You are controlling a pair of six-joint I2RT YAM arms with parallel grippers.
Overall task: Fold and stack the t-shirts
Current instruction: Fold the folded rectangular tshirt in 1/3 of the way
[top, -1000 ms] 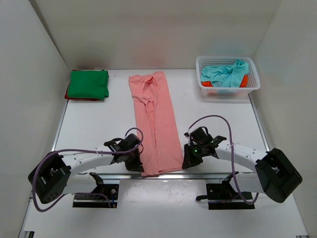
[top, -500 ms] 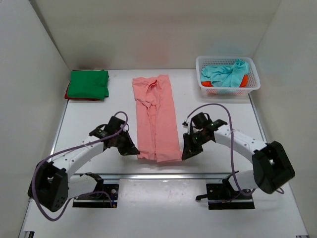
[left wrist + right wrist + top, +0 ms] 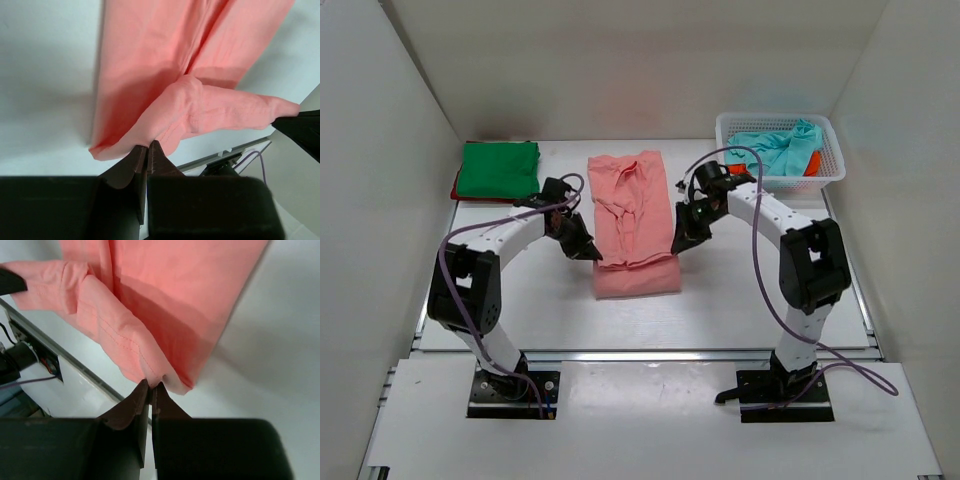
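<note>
The salmon pink t-shirt [image 3: 632, 225] lies as a long strip in the table's middle, its near end lifted and doubled back over itself. My left gripper [image 3: 594, 255] is shut on the shirt's hem corner on the left side, seen in the left wrist view [image 3: 148, 145]. My right gripper [image 3: 677, 247] is shut on the opposite hem corner, seen in the right wrist view [image 3: 151, 386]. The held hem [image 3: 220, 107] hangs between the two grippers above the lower layer. A folded green t-shirt [image 3: 498, 168] lies on a red one [image 3: 460, 190] at the back left.
A white mesh basket [image 3: 833, 170] at the back right holds a teal shirt [image 3: 775, 150] and an orange-red one [image 3: 812, 163]. The table's metal front rail [image 3: 640, 352] runs along the near edge. White walls enclose the left, right and back.
Both grippers have carried the shirt's near hem away from the front edge toward the back, folding the lower part over the rest. The arms now reach far over the table.
</note>
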